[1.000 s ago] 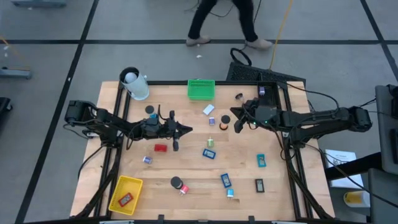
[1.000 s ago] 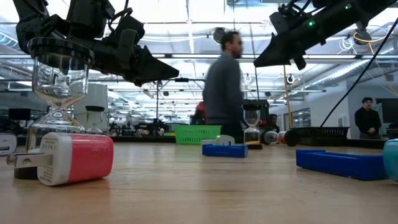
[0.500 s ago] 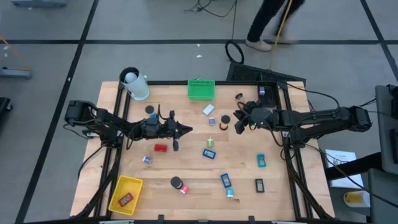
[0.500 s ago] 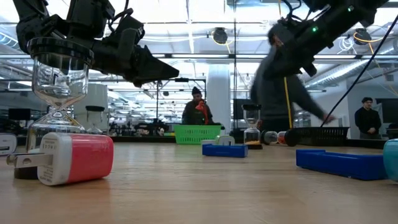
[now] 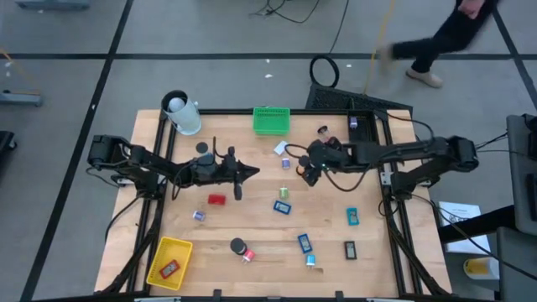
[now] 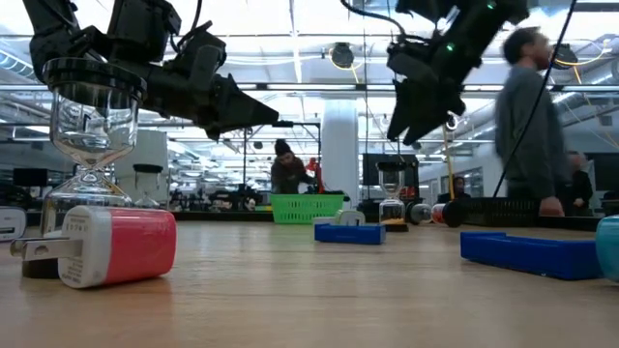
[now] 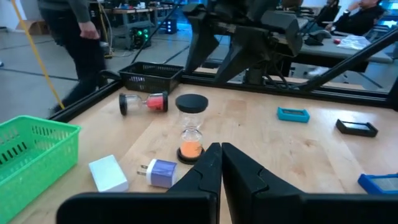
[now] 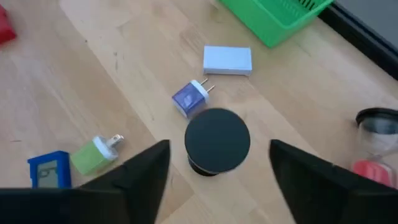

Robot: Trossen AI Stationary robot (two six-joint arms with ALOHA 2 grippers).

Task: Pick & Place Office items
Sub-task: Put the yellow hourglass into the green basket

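- Two end effectors hang over the middle of the wooden desk [image 5: 252,226], and neither has hold of anything.
- The right end effector [image 8: 217,168] stands wide open directly above an upright hourglass with black caps and orange sand [image 8: 217,140], one finger to each side of its round top cap; my guess is it is lined up to come down around it.
- That hourglass stands toward the far edge, a little right of the desk's middle, near a small purple plug adapter [image 8: 189,98] and a white rectangular block [image 8: 227,60], with a green mesh basket [image 8: 280,15] at the far edge beyond them.
- The left end effector [image 7: 221,163] is closed, fingers pressed together and empty, waiting left of centre and pointing toward the same hourglass.
- Other office items lie scattered: a red-and-white plug block [image 6: 116,246] left of centre, blue flat blocks [image 5: 282,206] toward the middle and near edge, and a yellow mesh basket [image 5: 169,261] at the near left corner, likely a drop point.
- A person [image 6: 527,126] walks past beyond the far edge.
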